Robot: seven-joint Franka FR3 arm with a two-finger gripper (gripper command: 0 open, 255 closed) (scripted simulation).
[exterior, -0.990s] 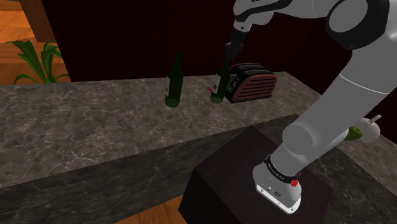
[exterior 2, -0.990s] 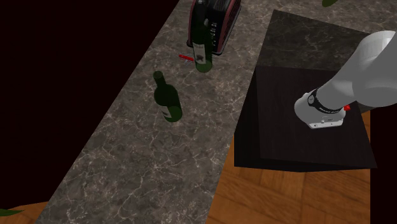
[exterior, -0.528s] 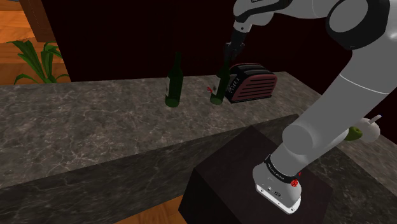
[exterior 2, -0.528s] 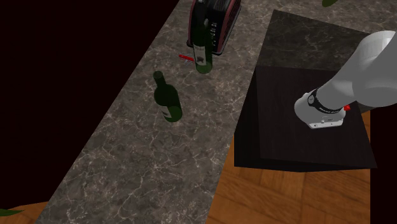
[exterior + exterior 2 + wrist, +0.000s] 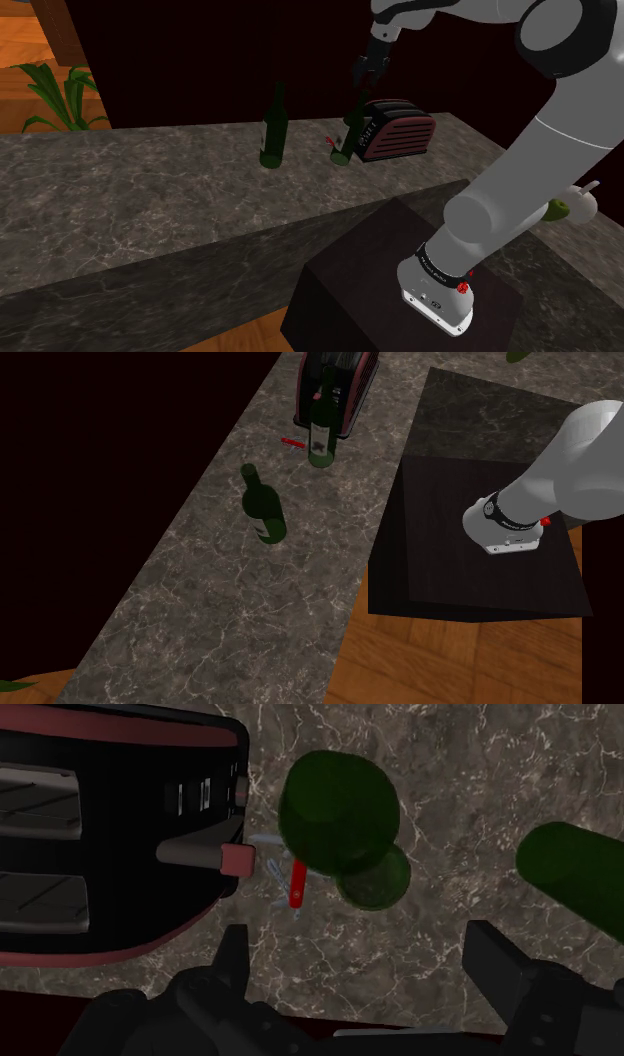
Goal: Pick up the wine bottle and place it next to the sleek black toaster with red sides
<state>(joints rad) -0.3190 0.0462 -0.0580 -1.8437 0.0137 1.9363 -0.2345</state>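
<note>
Wine bottle [image 5: 346, 136] sits tilted on the counter [image 5: 150, 200], just beside the toaster [image 5: 402, 128]. We find the claw [image 5: 368, 72] released, fingers spread above the bottle's neck. We recommend a straight vertical lift, since sideways drift could tip the bottle over.

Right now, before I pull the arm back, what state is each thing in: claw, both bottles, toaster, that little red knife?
claw: open, holding nothing, above the wine bottle.
wine bottle: tilted on the counter right beside the toaster, free of the fingers.
second bottle: standing, apart from the toaster.
toaster: upright, slots look empty.
pocket knife: lying flat between toaster and wine bottle, tools seemingly fanned out.
</note>
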